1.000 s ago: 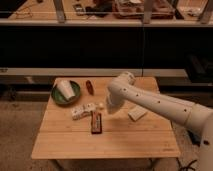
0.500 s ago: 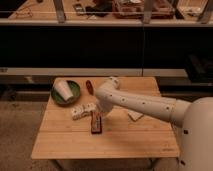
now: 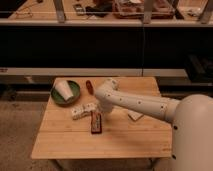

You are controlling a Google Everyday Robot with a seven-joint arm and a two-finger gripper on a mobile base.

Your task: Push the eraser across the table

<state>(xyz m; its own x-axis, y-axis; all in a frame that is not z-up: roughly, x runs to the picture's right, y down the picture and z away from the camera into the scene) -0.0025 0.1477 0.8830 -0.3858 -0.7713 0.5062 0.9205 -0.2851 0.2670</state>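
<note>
The gripper (image 3: 102, 111) is closed and empty, at the far end of the eraser (image 3: 96, 123), which lies near the centre of the table (image 3: 60, 142). An off-centre push may spin the eraser or knock the white blocks (image 3: 83, 110) beside it. Surface: light wood planks; dark shelving (image 3: 100, 45) stands behind

We see a smooth white arm (image 3: 142, 103) with rounded joints and a bulky white shoulder (image 3: 195, 131); its gripper (image 3: 101, 111) sits under the arm's tip
</note>
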